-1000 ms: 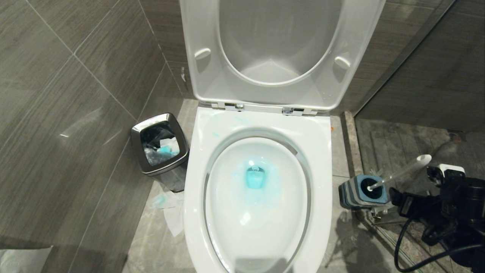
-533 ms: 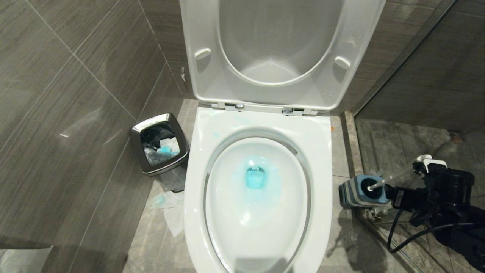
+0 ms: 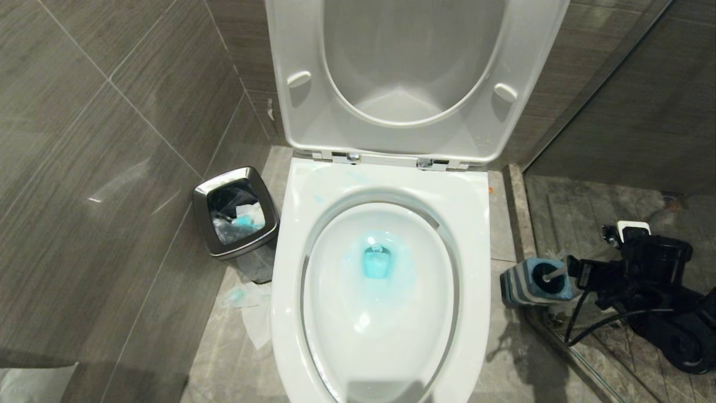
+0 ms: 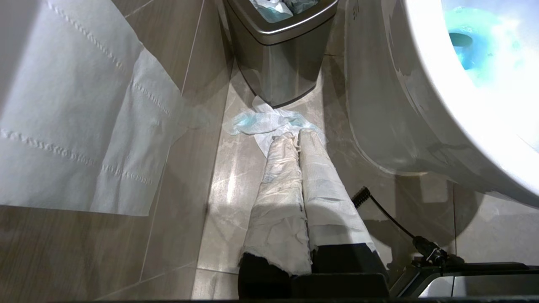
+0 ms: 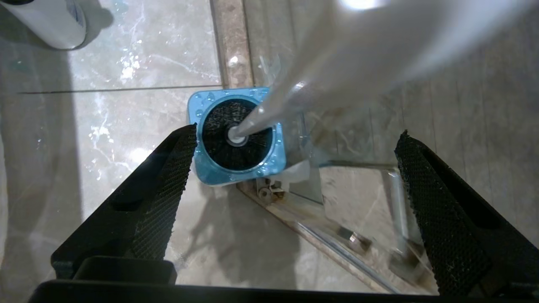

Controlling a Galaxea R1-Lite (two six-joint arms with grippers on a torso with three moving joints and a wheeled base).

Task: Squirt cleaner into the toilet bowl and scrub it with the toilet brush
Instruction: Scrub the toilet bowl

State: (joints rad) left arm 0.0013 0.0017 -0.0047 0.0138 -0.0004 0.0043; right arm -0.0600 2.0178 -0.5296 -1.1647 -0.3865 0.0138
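Grey-tiled bathroom, stone-look floor [image 3: 503, 369], toilet in the middle of the head view. Right gripper [image 5: 294, 176] sits low at the right, just right of the holder [image 3: 528, 282], jaws spread wide, nothing between the textured pads [image 5: 166, 198]. Wrist view looks down past them onto the toilet brush [image 5: 269, 111]: white handle slants up toward the camera and passes beyond the two fingertips without touching either, black bristle head seated in the blue-rimmed holder [image 5: 236, 136]. In the head view only a short stub of the handle [image 3: 554, 274] shows above the holder before the arm's black body covers it. Holder stands on the floor right of the toilet bowl [image 3: 380, 280], beside a glass partition's bottom rail. Bowl is open, seat and lid [image 3: 414, 73] tipped up against the far wall; cleaner [image 3: 377, 260] tints the water aqua at the drain, pale blue smears on the far rim. Steel waste bin [image 3: 238, 215] left of the bowl, crumpled tissue [image 3: 251, 313] on the floor nearer than it. Left gripper [image 4: 301, 139] hangs low at the left of the bowl, paper-wrapped fingers pressed together, holding nothing, tips over the blue-stained tissue [image 4: 269, 122]. Loose paper sheet [image 4: 76, 113] hangs further left.
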